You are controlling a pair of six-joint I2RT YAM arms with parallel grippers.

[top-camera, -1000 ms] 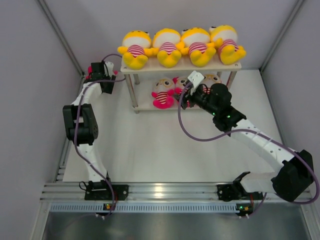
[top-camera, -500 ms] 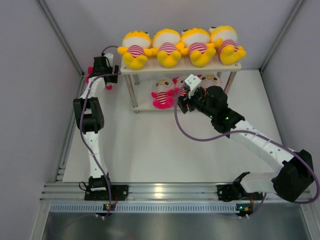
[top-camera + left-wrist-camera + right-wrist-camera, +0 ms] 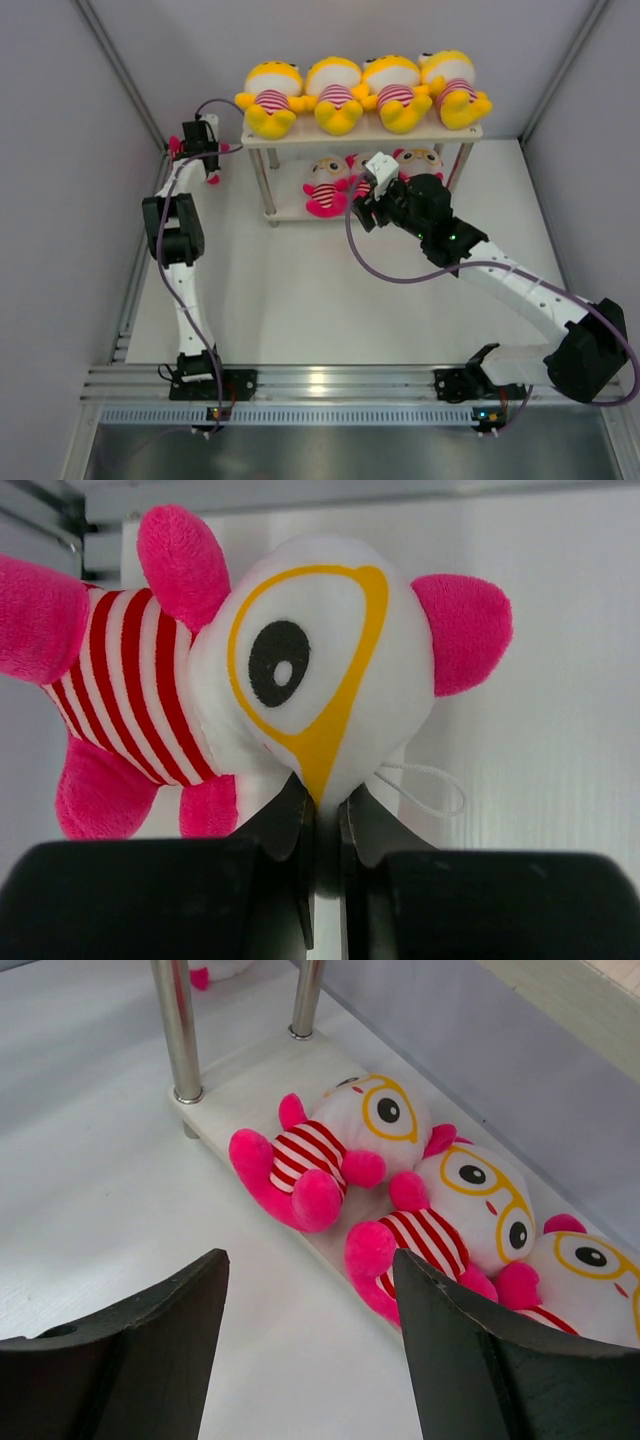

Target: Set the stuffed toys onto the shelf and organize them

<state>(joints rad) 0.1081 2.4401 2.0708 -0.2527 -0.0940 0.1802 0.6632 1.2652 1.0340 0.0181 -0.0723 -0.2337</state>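
Observation:
Several yellow stuffed toys (image 3: pixel 335 95) lie in a row on the shelf's (image 3: pixel 372 134) top board. Three pink-limbed toys (image 3: pixel 330 1150) in striped shirts lie side by side on the lower board (image 3: pixel 250 1080); from above one (image 3: pixel 325 187) shows clearly and the others are partly hidden behind my right arm. My right gripper (image 3: pixel 310 1256) hangs open and empty just in front of them, over the table. Far left of the shelf, near the back corner, my left gripper (image 3: pixel 322 815) is shut on the face fabric of another pink-limbed toy (image 3: pixel 300 670), which lies on its side.
Thin metal shelf legs (image 3: pixel 178 1030) stand just beyond the right gripper. Grey side walls (image 3: pixel 60 200) close in the table, and the left gripper (image 3: pixel 200 150) works close to the left wall's rail. Purple cables loop from both arms.
The left gripper's jaws have closed on the pink-limbed toy near the back left corner. The right gripper has sunk slightly, still open.

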